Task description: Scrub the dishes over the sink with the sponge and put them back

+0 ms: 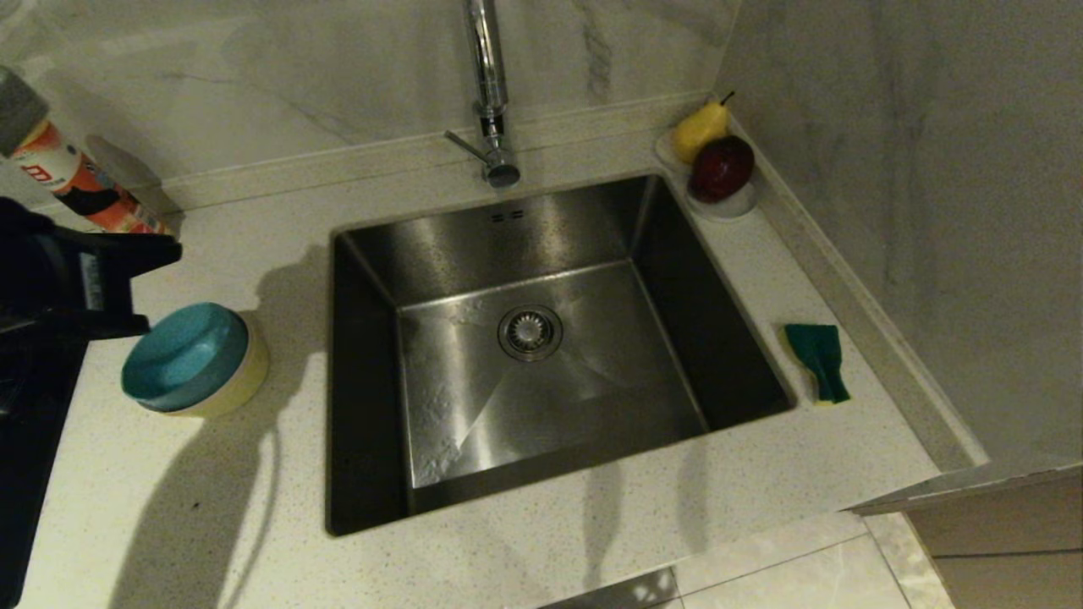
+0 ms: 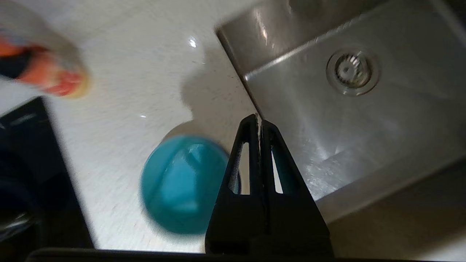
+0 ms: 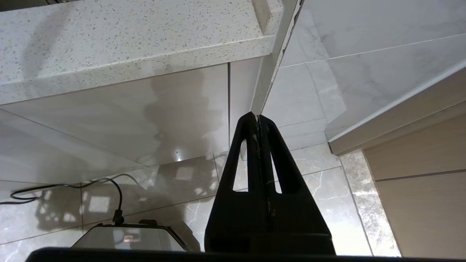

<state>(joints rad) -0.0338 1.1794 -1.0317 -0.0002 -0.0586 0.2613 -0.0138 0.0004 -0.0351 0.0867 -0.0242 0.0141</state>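
The sink (image 1: 541, 355) is sitting in the middle of the speckled pale worktop (image 1: 254, 524), its round drain strainer (image 1: 530, 331) showing at the centre of the basin and the chrome tap (image 1: 489, 93) rising behind it. On the worktop to the left of the basin, the bowls are lying stacked right side up: the light blue bowl (image 1: 182, 351) is on top and the yellow bowl (image 1: 241, 385) is showing beneath its rim; a pink one cannot be made out. The sponge (image 1: 819, 359) is resting green face up on the worktop to the right of the sink, near the wall. At the back right corner, a small white dish (image 1: 728, 203) is carrying a yellow pear (image 1: 699, 131) and a dark red apple (image 1: 722, 167).

The left tool (image 2: 259, 122) is hanging above the worktop just beside the stack, its fingers pressed together on nothing. A spray bottle (image 1: 72, 173) is leaning at the back left. The right tool (image 3: 257, 122) is hanging low beside the cabinet front over the tiled floor, fingers pressed together and empty.
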